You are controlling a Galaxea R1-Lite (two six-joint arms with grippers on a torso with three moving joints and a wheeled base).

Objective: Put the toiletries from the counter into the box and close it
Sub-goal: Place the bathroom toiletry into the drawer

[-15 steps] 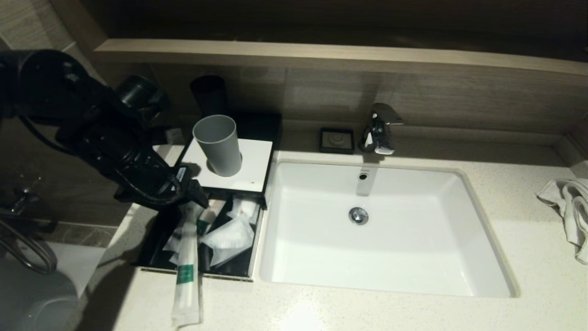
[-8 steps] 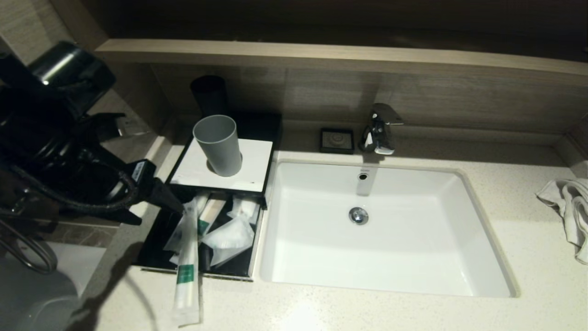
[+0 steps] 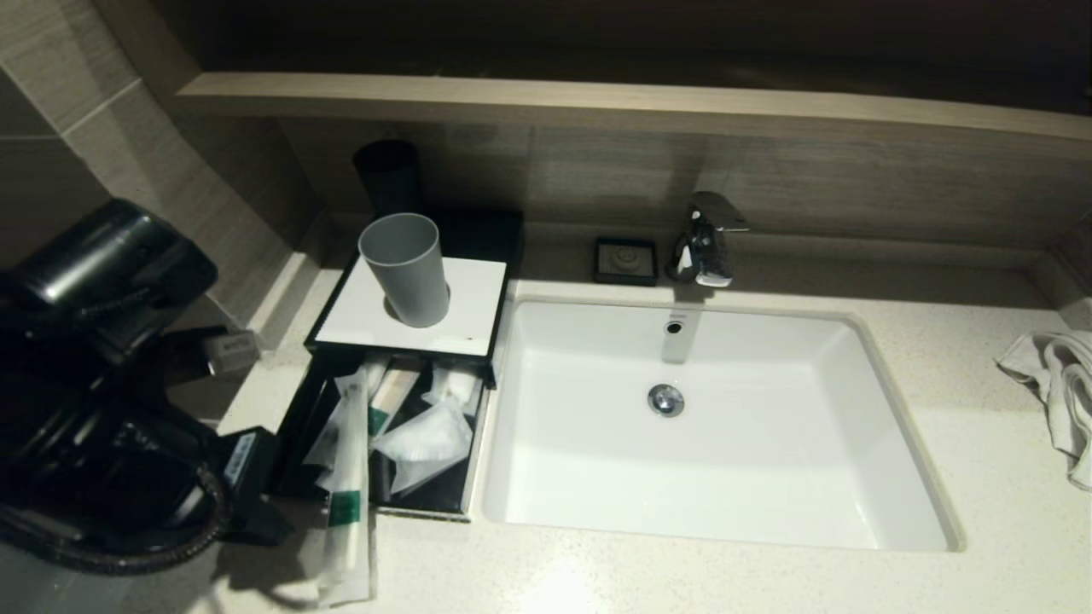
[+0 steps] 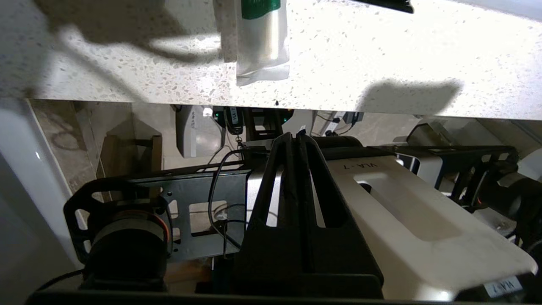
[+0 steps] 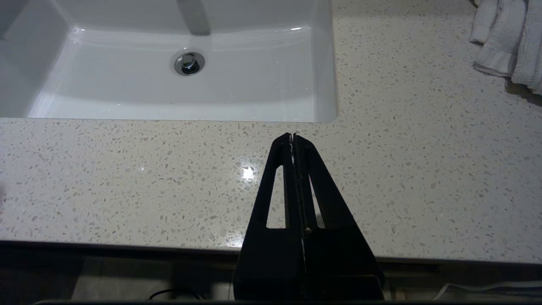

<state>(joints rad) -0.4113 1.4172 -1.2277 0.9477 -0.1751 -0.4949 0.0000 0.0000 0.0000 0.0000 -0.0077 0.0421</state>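
Lower left of the head view: left hand [image 3: 273, 533], closed and empty, beside the open black box [image 3: 299, 426], whose long green-banded packet [image 3: 345, 512] overhangs onto the table [image 3: 597, 571] (other packets inside); right hand [image 5: 292, 137], closed and empty, over the table's near edge.

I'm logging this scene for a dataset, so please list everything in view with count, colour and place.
box: one, black, open on the counter left of the sink, holding white packets
long sachet: one, white with a green band, hanging over the box's front edge onto the counter
cup: one, grey, on the white lid
second cup: one, black, behind it
sink: one, white, centre
faucet: one, chrome, behind the sink
towel: one, white, far right
left end effector: black, shut, off the counter's front
right end effector: black, shut, over the front counter
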